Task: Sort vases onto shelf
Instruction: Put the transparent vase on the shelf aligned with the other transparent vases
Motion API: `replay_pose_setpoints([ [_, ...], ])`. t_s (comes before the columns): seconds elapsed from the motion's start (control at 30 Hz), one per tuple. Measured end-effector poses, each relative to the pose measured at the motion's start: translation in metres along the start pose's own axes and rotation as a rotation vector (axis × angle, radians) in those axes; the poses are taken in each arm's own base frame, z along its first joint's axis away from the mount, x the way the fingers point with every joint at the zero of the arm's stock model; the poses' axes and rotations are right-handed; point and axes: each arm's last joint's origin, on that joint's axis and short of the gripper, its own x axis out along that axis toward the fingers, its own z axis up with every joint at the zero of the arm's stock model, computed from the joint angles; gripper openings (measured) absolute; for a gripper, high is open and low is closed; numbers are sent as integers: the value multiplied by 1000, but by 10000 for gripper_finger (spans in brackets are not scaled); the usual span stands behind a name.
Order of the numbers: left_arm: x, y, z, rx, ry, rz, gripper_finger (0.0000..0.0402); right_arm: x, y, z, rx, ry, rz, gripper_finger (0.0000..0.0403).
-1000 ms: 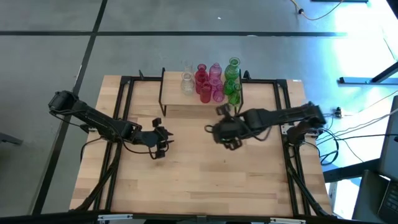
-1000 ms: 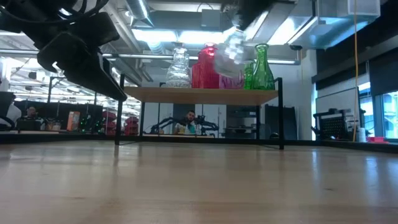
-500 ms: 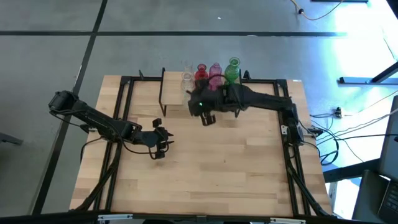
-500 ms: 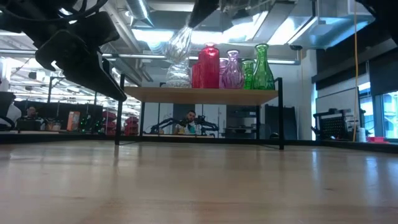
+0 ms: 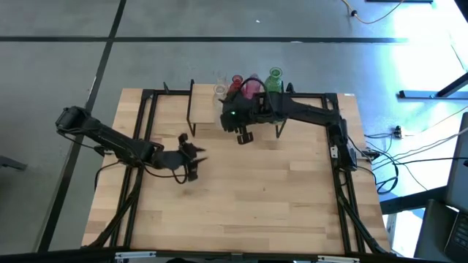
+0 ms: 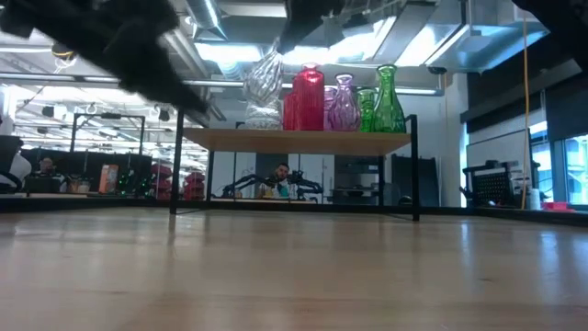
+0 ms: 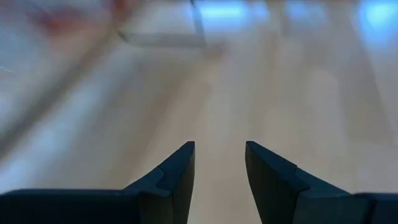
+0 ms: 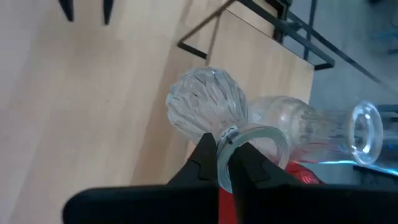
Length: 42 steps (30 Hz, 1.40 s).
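My right gripper (image 8: 225, 158) hangs over the left part of the shelf (image 5: 205, 118), shut on a clear ribbed vase (image 6: 264, 78) that tilts above the board (image 6: 294, 140). A second clear vase (image 6: 264, 116) stands on the shelf behind it. To its right stand two red vases (image 6: 308, 97), two pink vases (image 6: 343, 101) and two green vases (image 6: 386, 97). My left gripper (image 7: 219, 165) is open above bare table, left of centre (image 5: 193, 155), touching nothing. My right gripper pinches the clear vase's mouth rim (image 8: 231, 138), one finger (image 8: 249, 165) in the opening and the other (image 8: 202, 158) outside. The fingers come from above, slanting. The vase hangs tilted below them, its round body (image 8: 202, 102) clear of the shelf board.
The shelf's thin black legs (image 6: 415, 170) stand on the table's far half. The board's left end (image 8: 261, 50) is bare wood. Black frame rails (image 5: 150, 109) run along the tabletop's sides. A person (image 6: 278, 175) shows far off in the room under the shelf.
My right gripper has carried the clear vase from over the table's right-middle toward the far edge and the shelf's left part, and risen a little; the vase stays tilted. My left gripper has shifted slightly and turned, staying open.
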Motion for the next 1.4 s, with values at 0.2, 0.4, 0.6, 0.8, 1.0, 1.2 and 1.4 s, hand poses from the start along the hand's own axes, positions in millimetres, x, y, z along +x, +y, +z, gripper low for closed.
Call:
replay_pose_setpoints([
  [0.2,-16,23,37,-39,-217,233,135,7,-2,0,3,13,-18,1],
  [0.4,-13,55,55,-21,-308,256,135,10,-1,4,-19,-20,-19,4],
  [0.6,3,85,54,-49,-273,277,135,11,-4,6,-30,-39,-38,6],
  [0.8,14,100,53,-69,-270,268,135,16,-11,3,-15,-38,-49,6],
  [1.0,16,108,52,-80,-261,295,135,31,-20,-4,8,-14,-35,6],
  [1.2,19,111,50,-83,-246,261,135,36,-20,-3,12,-25,-34,8],
  [1.4,31,113,43,-76,-188,268,135,36,-20,-3,10,-17,-33,11],
])
